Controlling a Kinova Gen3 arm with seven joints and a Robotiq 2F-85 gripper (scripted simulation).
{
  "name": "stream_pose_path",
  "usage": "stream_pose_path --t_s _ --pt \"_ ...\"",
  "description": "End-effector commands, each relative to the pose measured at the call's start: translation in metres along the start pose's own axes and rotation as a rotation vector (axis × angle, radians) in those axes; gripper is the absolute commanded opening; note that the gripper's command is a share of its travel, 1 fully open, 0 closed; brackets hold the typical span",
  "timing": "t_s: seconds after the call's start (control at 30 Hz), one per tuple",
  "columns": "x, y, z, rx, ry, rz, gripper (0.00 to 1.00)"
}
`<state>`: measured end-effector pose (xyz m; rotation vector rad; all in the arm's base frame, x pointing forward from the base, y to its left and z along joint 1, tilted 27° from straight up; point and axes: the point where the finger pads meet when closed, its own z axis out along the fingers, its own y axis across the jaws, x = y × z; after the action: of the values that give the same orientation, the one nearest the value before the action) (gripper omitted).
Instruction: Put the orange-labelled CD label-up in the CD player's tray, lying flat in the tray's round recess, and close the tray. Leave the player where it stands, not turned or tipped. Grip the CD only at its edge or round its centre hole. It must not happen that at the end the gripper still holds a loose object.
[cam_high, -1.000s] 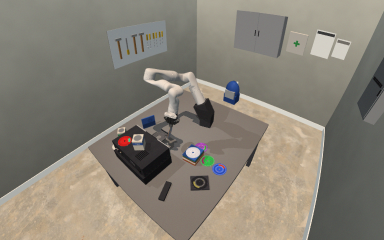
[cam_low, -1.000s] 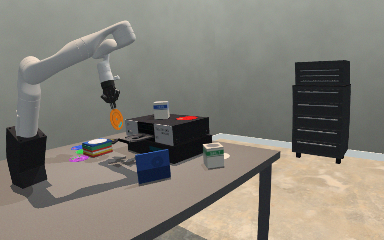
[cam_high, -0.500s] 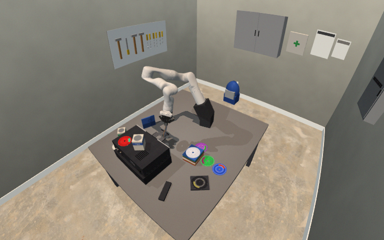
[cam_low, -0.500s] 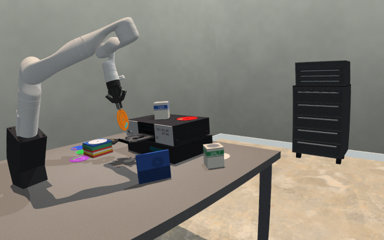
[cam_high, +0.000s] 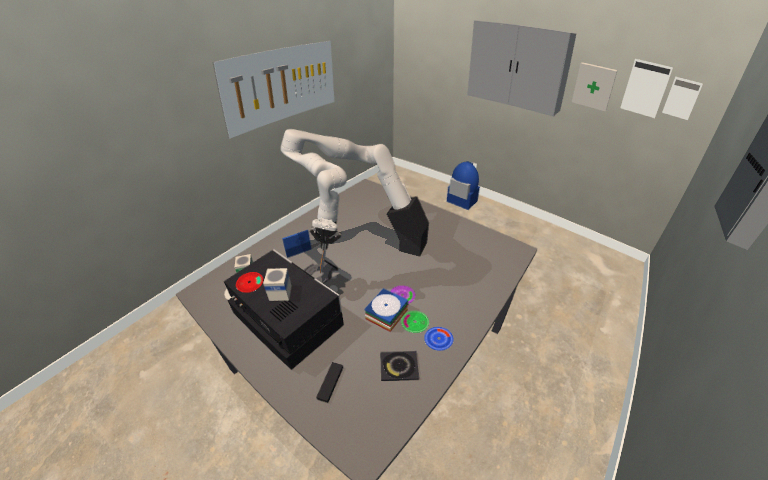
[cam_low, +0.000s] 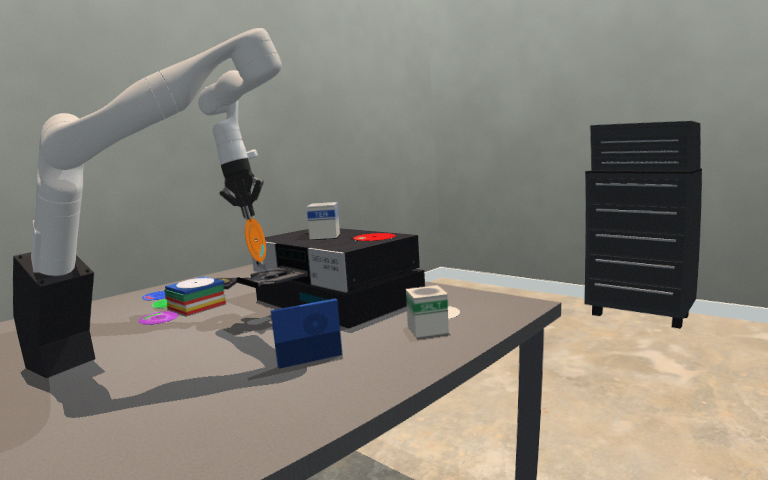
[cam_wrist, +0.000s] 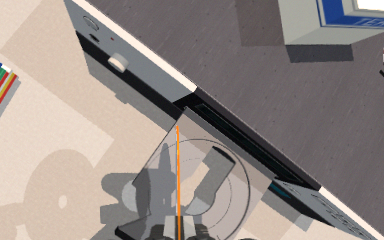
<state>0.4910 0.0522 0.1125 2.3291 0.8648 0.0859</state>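
Note:
My gripper (cam_high: 323, 245) (cam_low: 248, 215) (cam_wrist: 179, 228) is shut on the top edge of the orange-labelled CD (cam_low: 250, 233) (cam_wrist: 178, 170). The CD hangs upright, its orange label showing in the exterior view, and is edge-on in the wrist view. The black CD player (cam_high: 308, 302) (cam_low: 379, 263) (cam_wrist: 225, 75) stands on another black unit. Its tray (cam_low: 271, 278) (cam_wrist: 258, 192) is out, with the round recess visible in the wrist view. The CD is above the tray, over its left part in the wrist view, with a small gap below its lower edge in the exterior view.
A TEA box (cam_high: 277, 291) (cam_low: 323, 226) and red disc (cam_high: 242, 285) (cam_low: 373, 236) lie on the player. A blue case (cam_high: 297, 243) (cam_low: 305, 339) stands near the tray, and a SALT box (cam_low: 427, 321) behind it. A case stack (cam_high: 386, 318) (cam_low: 195, 300), several discs and a remote (cam_high: 329, 382) are on the table.

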Motion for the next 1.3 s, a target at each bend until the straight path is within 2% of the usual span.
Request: stream_pose_path --t_s 0.0,0.67,1.27 --pt "-0.004 0.011 0.001 -0.002 0.001 -0.001 0.11" --pt "-0.013 0.033 0.006 -0.002 0.012 -0.054 0.11" --pt "-0.015 0.039 0.007 -0.002 0.014 -0.067 0.11"
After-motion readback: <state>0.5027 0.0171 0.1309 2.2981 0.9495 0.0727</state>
